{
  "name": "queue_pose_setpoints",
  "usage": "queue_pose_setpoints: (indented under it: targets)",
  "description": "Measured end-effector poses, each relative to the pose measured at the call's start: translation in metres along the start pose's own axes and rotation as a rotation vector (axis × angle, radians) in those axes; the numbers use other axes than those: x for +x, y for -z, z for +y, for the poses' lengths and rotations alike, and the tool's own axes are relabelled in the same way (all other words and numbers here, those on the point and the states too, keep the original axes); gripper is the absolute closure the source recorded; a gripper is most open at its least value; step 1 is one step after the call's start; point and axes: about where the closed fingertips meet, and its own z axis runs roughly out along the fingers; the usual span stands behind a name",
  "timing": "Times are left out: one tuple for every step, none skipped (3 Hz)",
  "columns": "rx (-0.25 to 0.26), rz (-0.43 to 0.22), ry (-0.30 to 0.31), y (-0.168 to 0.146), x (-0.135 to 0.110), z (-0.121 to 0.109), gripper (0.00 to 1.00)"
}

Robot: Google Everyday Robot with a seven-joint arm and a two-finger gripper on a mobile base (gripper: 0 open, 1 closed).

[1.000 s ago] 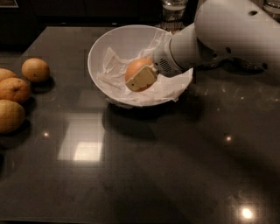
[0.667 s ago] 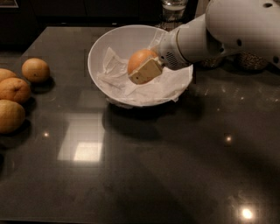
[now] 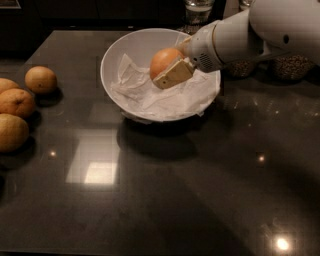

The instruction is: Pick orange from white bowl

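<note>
Gripper (image 3: 169, 68) over the white bowl (image 3: 107, 59), reaching in from the right on the end of the white arm (image 3: 260, 30). Fingers (image 3: 173, 74) clamped on the orange (image 3: 164, 60). One tan finger pad lies flat against the fruit's lower near side. The opposite finger is hidden behind the fruit.

Orange is held in the air at about rim height, inside the bowl's outline, toward its right half. It is clear of the crumpled paper lining (image 3: 150, 97) below it, with no contact there.

Bowl sits on the dark tabletop (image 3: 175, 195), toward the back and centre. The paper spills slightly over the near rim.

Against one second ago: the orange was low in the bowl then, close to the paper. It has since come up and a little to the right, and the arm has drawn back up and right with it. The grip is unchanged. Bowl and paper are in the same place.

Elsewhere: loose fruits (image 3: 16, 102) at the left edge of the tabletop, well apart from the bowl and unmoved. Glass jars (image 3: 287, 65) of grain stand behind the arm at the back right. A clear glass (image 3: 197, 10) stands behind the bowl at the top edge.
</note>
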Motion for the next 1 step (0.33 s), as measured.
queue_pose_setpoints:
  targets:
    - [0.000,0.000,0.000,0.0000,0.0000,0.0001,1.00]
